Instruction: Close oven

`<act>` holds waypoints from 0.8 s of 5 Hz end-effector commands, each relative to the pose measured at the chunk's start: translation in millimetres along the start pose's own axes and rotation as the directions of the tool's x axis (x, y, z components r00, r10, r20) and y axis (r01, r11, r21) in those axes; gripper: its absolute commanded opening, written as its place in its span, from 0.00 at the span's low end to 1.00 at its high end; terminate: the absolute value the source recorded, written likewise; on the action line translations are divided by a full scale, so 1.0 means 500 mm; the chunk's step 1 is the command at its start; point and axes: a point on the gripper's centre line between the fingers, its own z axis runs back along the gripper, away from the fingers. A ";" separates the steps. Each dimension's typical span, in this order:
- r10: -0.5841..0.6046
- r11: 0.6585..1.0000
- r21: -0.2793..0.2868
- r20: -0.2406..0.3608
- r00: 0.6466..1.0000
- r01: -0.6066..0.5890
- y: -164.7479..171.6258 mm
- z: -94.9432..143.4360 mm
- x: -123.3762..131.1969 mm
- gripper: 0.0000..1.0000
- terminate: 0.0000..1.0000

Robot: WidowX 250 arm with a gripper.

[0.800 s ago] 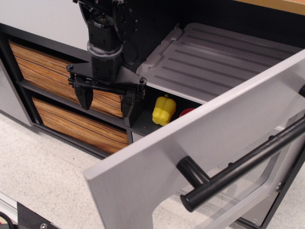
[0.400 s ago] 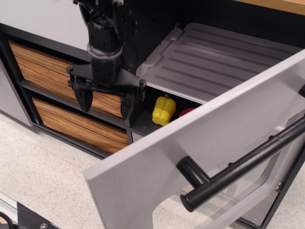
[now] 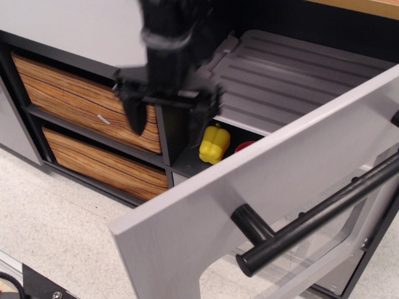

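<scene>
**One quick shift toward the open oven**

One change is standing out against the pictures from a moment earlier: the tool (image 3: pixel 167 117) is sliding away from the wood-grain drawers (image 3: pixel 68 93) and toward the oven (image 3: pixel 262 187), and it is blurring as it goes, which suggests it is travelling fast. Its two dark fingers are hanging well apart, pointing down, with nothing between them; the spread is looking about the same as before.

The oven is sitting at the near right part of the view, under a strip of counter (image 3: pixel 355 5) showing at the far right corner. Its silver-grey door is hanging wide open, swung out toward the near right, with the long black bar handle (image 3: pixel 318 212) jutting from its outer face. Behind the door's top edge the ribbed grey rack (image 3: pixel 293 75) is lying exposed, and below it a yellow pepper (image 3: pixel 214 144) is standing beside a small red object (image 3: pixel 244 146), both in the dark space just inside.

Judging from this, the arm is only repositioning: it is hanging above the inner edge of the oven cavity, well apart from the handle, and touching nothing. The door is not moving at all across the pictures, so the closing itself is not yet beginning. The next move is likely calling for the tool to get behind or beneath the door's outer face and push it up.
</scene>
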 end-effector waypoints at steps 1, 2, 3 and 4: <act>0.033 0.993 -0.114 0.115 0.993 -0.020 -0.064 0.153 -0.015 1.00 0.00; 0.116 0.987 -0.126 0.117 0.986 -0.102 -0.108 0.198 -0.052 1.00 0.00; 0.173 0.978 -0.136 0.112 0.978 -0.158 -0.139 0.233 -0.088 1.00 0.00; 0.250 0.959 -0.159 0.085 0.964 -0.235 -0.174 0.274 -0.117 1.00 0.00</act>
